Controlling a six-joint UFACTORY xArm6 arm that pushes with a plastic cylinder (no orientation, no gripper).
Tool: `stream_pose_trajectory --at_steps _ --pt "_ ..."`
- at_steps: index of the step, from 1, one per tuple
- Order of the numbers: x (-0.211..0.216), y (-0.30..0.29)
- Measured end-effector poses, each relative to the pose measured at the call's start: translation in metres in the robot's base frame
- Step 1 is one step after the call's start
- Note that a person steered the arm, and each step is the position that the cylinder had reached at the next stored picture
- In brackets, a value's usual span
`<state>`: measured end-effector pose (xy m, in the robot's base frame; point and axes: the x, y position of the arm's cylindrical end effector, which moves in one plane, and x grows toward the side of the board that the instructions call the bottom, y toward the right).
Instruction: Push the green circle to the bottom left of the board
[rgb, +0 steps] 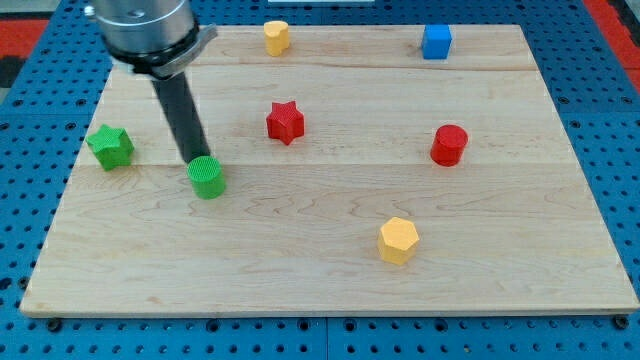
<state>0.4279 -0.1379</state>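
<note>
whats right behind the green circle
My tip sits right at the green circle, on its upper-left side. The rod hides the strip of board behind it, and whether they touch is unclear.

Arm: shiny silver-grey cylindrical housing, flat metal flange at its base; straight dark rod below, my tip blunt.

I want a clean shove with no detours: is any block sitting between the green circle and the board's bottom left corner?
Nothing visible does. My tip sits at the upper edge of the green circle. The green star lies to the view's left and higher, off the line toward the bottom left corner of the board.
</note>
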Motion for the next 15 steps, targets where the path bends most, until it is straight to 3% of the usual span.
stream_pose_trajectory --at_steps 1,2,4,5,6,7,8,9,12,15 --pt "0.000 0.038" --pt "0.055 0.009" --pt "0.042 -0.043" --pt "0.098 -0.083" --pt "0.123 -0.078" --pt "0.113 -0.027" --pt "0.165 0.017" --pt "0.191 0.002" --pt "0.189 -0.141" --pt "0.187 -0.070"
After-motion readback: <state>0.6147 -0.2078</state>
